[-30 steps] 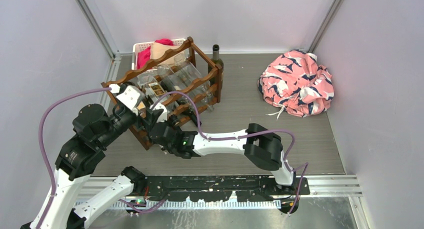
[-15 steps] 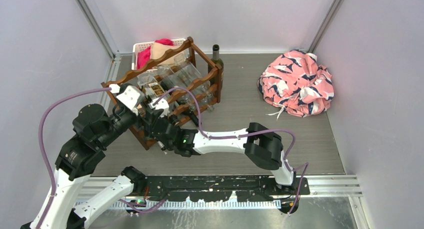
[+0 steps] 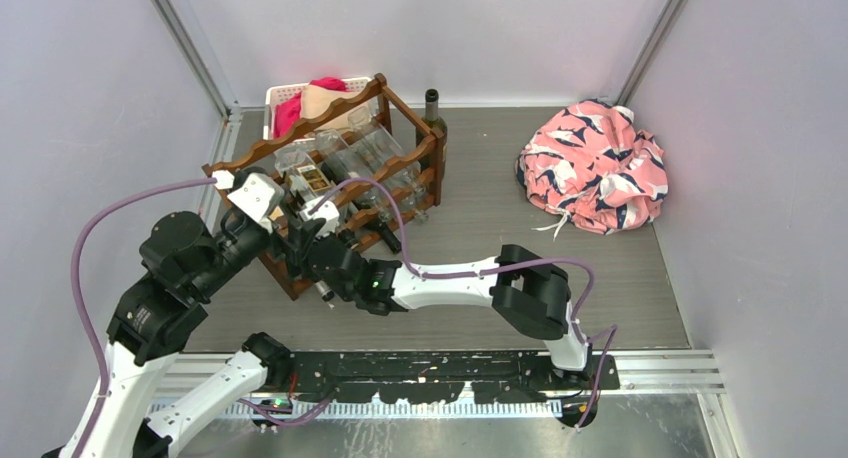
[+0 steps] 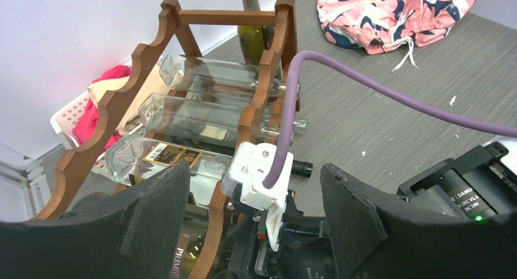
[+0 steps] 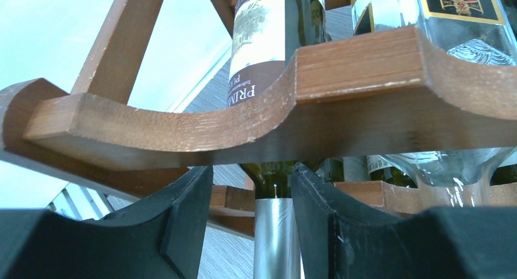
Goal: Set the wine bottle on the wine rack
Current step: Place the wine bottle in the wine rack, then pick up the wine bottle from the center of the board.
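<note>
The dark reddish-brown wine rack (image 3: 322, 120) stands at the back left and holds several clear bottles (image 3: 352, 158). A green wine bottle with a white label (image 5: 259, 35) lies in a low tier behind a scalloped rail (image 5: 341, 66). Its silver-foiled neck (image 5: 277, 236) pokes out under the rail. My right gripper (image 5: 251, 194) is open around that neck. The right finger (image 5: 320, 218) touches the neck and the left finger (image 5: 183, 221) stands a little off it. My left gripper (image 4: 256, 230) is open and empty, just above the right wrist by the rack's near end (image 4: 262, 90).
A green bottle (image 3: 433, 118) stands upright on the floor behind the rack. A white slotted basket (image 3: 280, 96) with red cloth sits behind the rack's far left. A crumpled pink patterned cloth (image 3: 595, 168) lies at the back right. Grey walls close in on three sides.
My right gripper has slid a little left, closer in under the rack's rail. My left arm has shifted slightly left. The rack has not moved.
</note>
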Motion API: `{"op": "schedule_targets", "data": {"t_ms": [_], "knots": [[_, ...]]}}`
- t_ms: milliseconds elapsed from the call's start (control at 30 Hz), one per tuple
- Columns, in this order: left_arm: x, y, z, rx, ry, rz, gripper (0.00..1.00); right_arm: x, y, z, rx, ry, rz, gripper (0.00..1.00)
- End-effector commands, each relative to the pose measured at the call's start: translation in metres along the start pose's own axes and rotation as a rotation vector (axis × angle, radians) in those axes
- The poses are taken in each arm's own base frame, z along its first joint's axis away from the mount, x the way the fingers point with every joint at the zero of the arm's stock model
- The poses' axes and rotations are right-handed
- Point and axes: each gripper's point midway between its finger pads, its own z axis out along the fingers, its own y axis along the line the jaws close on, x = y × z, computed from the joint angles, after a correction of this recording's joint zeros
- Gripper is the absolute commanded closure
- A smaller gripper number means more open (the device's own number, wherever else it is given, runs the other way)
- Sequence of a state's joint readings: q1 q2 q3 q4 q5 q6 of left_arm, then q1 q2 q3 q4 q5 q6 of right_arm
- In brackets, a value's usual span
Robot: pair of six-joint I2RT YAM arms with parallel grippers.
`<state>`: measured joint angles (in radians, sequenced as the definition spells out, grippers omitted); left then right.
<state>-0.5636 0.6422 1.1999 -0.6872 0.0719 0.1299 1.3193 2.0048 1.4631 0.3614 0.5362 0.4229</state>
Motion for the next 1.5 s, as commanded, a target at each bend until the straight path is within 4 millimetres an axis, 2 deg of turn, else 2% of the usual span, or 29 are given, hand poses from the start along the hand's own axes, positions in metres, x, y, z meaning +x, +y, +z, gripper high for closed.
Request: {"op": "schedule_targets", "data": {"t_ms": [0, 300, 467, 667, 833, 967, 1067, 1167, 1267, 1367, 1467], "knots": [[-0.035, 0.002, -0.009, -0.010, -0.129, -0.015, 0.22, -0.063, 0.023, -0.019, -0.101, -0.121, 0.057, 0.44], [-0.053, 0.003, -0.025, -0.026, -0.242, -0.051, 0.21, -0.057, 0.023, -0.044, -0.186, -0.085, 0.011, 0.38], [-0.068, -0.003, -0.037, -0.001, -0.335, -0.093, 0.17, -0.053, 0.022, -0.058, -0.227, -0.061, 0.001, 0.32], [-0.085, -0.037, -0.044, 0.195, -0.394, -0.174, 0.14, -0.066, 0.021, -0.090, -0.315, -0.079, -0.080, 0.21], [-0.099, -0.064, -0.046, 0.368, -0.445, -0.279, 0.14, -0.096, 0.000, -0.131, -0.316, -0.146, -0.190, 0.12], [-0.093, -0.060, -0.034, 0.343, -0.435, -0.296, 0.14, -0.109, -0.038, -0.161, -0.217, -0.164, -0.289, 0.04], [-0.086, -0.053, -0.026, 0.295, -0.437, -0.298, 0.13, -0.131, -0.079, -0.181, -0.061, -0.198, -0.329, 0.00], [-0.077, -0.053, -0.015, 0.290, -0.417, -0.305, 0.12, -0.161, -0.124, -0.199, 0.069, -0.240, -0.307, 0.00], [-0.066, -0.056, -0.001, 0.304, -0.381, -0.321, 0.12, -0.202, -0.181, -0.214, 0.177, -0.306, -0.177, 0.00], [-0.059, -0.059, 0.008, 0.317, -0.364, -0.328, 0.12, -0.232, -0.228, -0.222, 0.255, -0.349, -0.089, 0.00], [-0.056, -0.059, 0.011, 0.312, -0.375, -0.335, 0.12, -0.254, -0.259, -0.218, 0.336, -0.347, -0.082, 0.00]]}}
